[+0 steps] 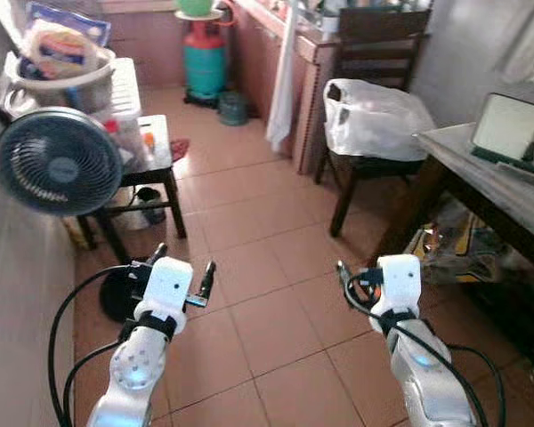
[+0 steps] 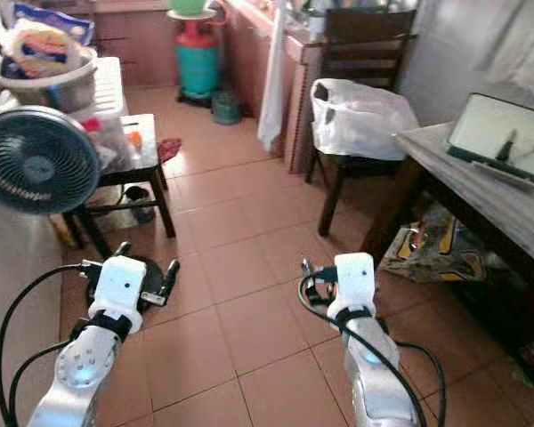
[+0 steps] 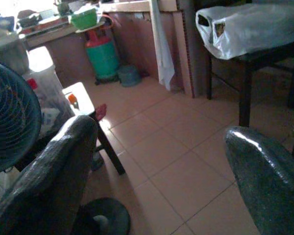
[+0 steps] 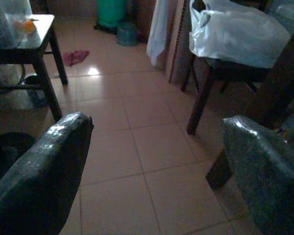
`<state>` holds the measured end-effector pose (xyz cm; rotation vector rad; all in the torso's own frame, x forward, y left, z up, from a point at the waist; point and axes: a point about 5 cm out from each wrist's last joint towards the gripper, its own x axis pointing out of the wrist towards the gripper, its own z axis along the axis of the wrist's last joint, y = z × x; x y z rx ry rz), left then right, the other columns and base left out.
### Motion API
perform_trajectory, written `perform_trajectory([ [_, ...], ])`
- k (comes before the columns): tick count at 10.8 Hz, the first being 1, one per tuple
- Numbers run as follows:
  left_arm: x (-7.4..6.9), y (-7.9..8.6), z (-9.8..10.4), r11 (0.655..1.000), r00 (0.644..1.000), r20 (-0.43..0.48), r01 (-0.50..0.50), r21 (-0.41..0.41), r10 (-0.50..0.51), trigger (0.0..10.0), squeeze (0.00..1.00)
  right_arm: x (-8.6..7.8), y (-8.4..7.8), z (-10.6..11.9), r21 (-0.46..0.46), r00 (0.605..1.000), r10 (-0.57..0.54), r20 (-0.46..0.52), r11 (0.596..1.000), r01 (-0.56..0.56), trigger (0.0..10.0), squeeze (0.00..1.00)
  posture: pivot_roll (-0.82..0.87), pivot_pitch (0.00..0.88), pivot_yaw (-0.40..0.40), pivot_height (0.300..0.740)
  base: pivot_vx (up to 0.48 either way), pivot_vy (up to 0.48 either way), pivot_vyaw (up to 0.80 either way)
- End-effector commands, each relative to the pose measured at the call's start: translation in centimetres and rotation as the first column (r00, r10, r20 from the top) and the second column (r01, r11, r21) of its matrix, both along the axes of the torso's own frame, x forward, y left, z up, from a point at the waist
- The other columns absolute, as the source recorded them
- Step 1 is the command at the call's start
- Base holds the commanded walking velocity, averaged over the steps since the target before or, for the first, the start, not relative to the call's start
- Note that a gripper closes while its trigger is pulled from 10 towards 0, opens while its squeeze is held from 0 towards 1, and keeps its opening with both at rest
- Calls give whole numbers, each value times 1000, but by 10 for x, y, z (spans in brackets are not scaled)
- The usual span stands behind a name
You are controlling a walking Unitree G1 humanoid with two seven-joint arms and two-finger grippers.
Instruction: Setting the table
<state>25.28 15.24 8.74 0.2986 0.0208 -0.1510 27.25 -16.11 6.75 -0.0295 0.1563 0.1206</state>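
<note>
Both of our arms reach forward over the tiled floor [image 1: 267, 294], and neither carries anything. Our left gripper [image 1: 180, 269] hangs above the tiles just beside the round black base of the standing fan [image 1: 58, 160], its two black fingers [image 3: 49, 176] spread apart with bare floor showing between them. Our right gripper [image 4: 157, 171] hovers over the floor near the corner leg of the bench [image 1: 503, 191], and its fingers also stand wide apart and empty.

On our right the bench carries a pale flat tray-like thing [image 1: 514, 133] near its edge; we cannot tell what it is. Beyond the bench stands a dark wooden chair [image 1: 374, 62] with a white plastic bag [image 1: 374, 120] on its seat. Under the bench lies some yellow and dark clutter, too unclear to name. On our left a small dark stool [image 1: 151, 165] holds containers, and farther back a green gas cylinder [image 1: 205, 67] stands by the wall, with a white cloth [image 1: 280, 80] hanging down near it.
</note>
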Motion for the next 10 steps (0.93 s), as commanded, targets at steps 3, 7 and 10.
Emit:
perform_trajectory([
  [3,9,-6,4,1000,1000,23,-3,9,2,10000,0,5,4,2,26,1000,-23,19,999,23,10000,0,135,0,6,740,0,0,-763],
  [7,13,-8,5,1000,999,31,8,20,-8,10000,0,9,6,4,27,999,-15,33,1000,14,10000,0,135,0,5,740,0,0,-763],
  [10,11,-8,3,1000,1000,21,15,2,-15,10000,0,10,11,9,26,998,20,58,999,-22,10000,0,140,0,-12,740,0,0,-508],
])
